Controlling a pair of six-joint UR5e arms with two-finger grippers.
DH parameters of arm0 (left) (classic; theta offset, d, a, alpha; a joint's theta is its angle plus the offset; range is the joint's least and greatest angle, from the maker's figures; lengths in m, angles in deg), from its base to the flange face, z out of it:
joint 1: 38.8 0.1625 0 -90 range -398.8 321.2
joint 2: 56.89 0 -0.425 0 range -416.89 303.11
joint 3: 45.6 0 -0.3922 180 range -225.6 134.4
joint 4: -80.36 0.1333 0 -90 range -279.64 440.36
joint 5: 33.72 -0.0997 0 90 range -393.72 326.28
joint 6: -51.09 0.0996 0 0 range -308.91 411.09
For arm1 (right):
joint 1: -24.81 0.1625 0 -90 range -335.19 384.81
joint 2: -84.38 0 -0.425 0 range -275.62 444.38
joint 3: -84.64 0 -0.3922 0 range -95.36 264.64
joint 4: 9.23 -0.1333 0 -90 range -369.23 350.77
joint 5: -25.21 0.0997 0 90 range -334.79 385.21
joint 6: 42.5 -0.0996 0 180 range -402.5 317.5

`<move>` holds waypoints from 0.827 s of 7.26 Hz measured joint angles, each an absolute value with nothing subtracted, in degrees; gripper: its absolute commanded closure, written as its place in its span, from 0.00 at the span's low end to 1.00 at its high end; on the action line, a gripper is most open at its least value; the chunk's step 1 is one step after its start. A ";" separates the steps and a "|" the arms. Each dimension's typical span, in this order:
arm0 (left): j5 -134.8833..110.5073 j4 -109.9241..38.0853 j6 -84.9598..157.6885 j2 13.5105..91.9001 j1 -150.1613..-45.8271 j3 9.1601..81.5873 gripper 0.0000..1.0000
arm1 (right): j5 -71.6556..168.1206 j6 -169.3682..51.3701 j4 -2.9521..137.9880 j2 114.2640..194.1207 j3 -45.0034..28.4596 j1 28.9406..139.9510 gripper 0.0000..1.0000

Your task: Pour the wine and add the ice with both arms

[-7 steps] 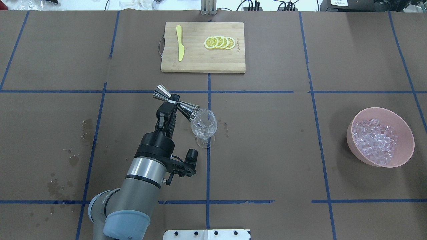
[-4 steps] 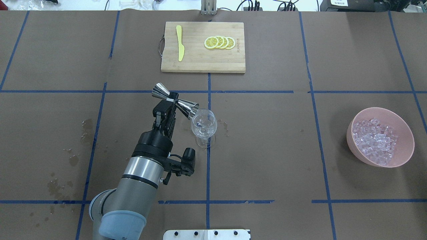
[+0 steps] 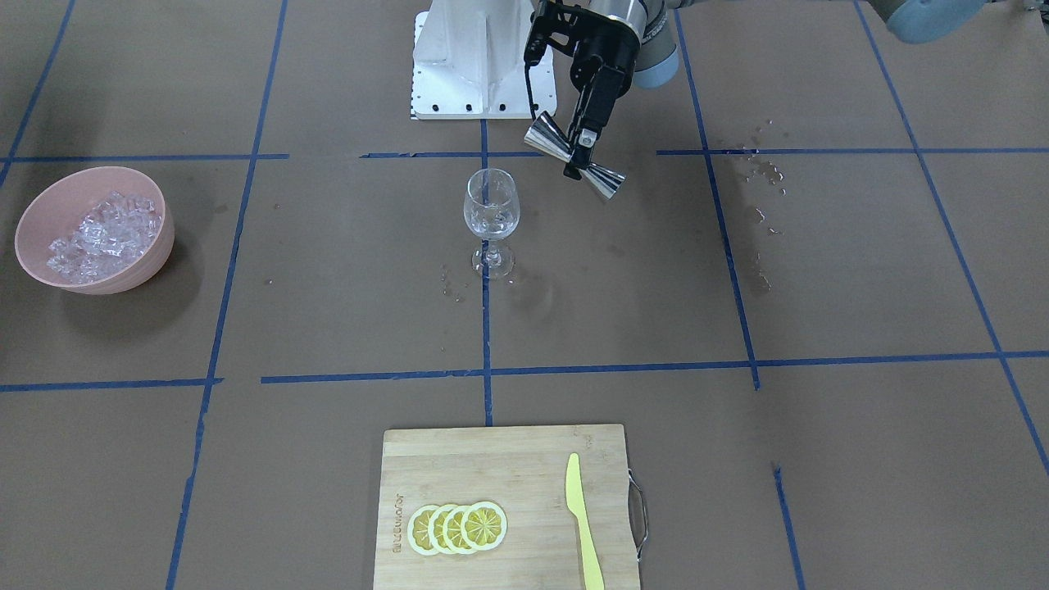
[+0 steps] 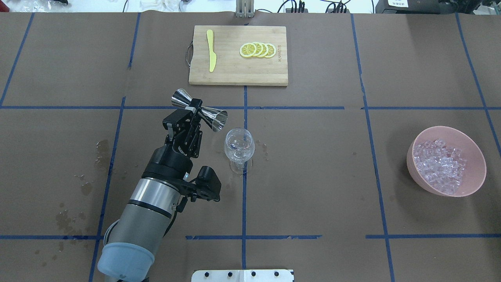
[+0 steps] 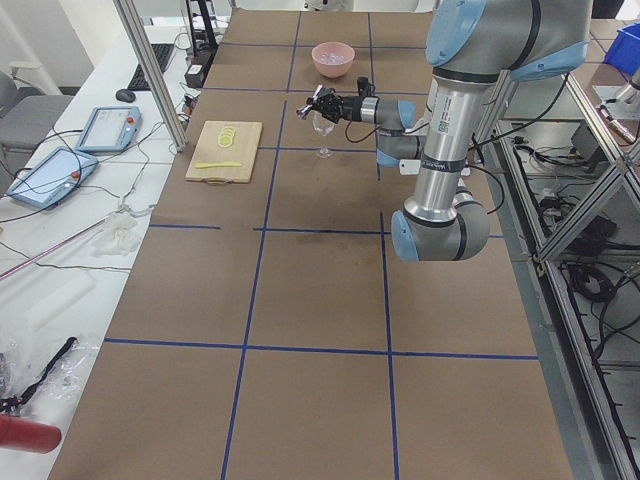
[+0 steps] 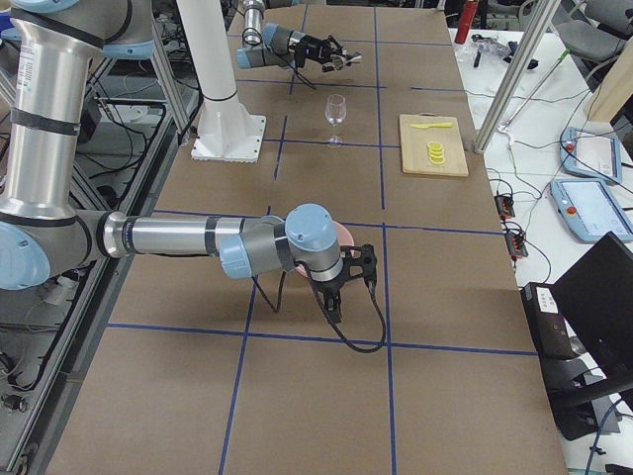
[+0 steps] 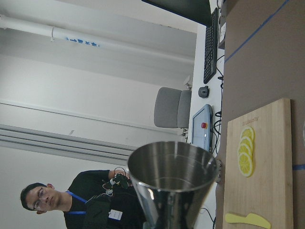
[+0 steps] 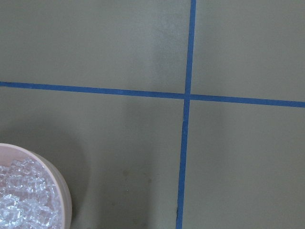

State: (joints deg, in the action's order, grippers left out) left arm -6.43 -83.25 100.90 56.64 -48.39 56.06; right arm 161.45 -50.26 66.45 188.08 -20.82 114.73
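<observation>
1. Left hand [image 4: 194, 110] is clamped on the waist of the tilted jigger [image 4: 214, 118], whose mouth is just beside the wine glass [image 4: 239, 147] rim, not touching.
2. Bare desk [image 4: 313, 176] separates the glass from the pink bowl [image 4: 478, 170] holding the ice [image 4: 440, 166].
3. Right hand [image 6: 336, 292] hangs by the bowl; grip cannot be told.

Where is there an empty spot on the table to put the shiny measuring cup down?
The widest bare patch lies between the wine glass and the pink bowl of ice. Another lies right of the cutting board, beyond the bowl. It is crowded around the glass, where the left pincer holds the jigger; wet spots mark the left side.
</observation>
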 measured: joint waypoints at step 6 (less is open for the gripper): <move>17.23 -100.19 78.59 35.72 -57.43 57.27 1.00 | 161.44 -50.20 66.48 189.17 -20.56 114.73 0.00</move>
State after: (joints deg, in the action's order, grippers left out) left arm 17.23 -100.19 78.59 35.72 -57.43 57.27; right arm 161.44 -50.20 66.48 189.17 -20.56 114.73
